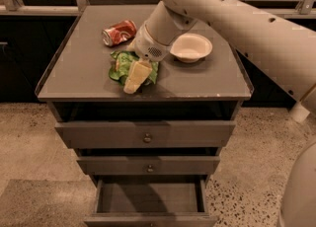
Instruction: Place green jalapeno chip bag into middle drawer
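The green jalapeno chip bag (118, 69) lies crumpled on the cabinet top (79, 73), near its front edge and left of centre. My gripper (136, 76) comes down from the upper right and sits on top of the bag, covering its middle. The middle drawer (148, 165) is pushed in, its knob facing me.
A crushed red soda can (119, 31) lies on its side just behind the bag. A white bowl (191, 47) stands to the right of the bag, beside my wrist. The top drawer (145, 133) is closed. The bottom drawer (148, 199) is pulled out.
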`<move>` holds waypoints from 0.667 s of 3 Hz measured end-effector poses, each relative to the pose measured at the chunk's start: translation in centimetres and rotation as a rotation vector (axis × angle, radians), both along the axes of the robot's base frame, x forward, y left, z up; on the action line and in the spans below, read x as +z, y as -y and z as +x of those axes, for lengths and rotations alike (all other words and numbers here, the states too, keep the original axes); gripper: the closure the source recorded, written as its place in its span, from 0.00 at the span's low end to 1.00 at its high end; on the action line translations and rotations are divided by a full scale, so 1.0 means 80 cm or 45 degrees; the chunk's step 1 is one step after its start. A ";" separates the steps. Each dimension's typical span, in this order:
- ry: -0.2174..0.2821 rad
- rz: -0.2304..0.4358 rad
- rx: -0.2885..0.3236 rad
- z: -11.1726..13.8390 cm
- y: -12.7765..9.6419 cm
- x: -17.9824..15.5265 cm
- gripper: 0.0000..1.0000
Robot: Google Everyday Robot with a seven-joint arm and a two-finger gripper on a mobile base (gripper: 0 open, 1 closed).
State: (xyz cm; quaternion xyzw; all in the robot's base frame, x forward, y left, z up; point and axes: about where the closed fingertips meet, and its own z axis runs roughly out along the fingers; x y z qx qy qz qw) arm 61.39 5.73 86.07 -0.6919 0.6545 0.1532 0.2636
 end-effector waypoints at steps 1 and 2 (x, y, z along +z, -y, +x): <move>0.000 0.000 0.000 0.000 0.000 0.000 0.66; 0.000 0.000 0.000 0.000 0.000 0.000 0.90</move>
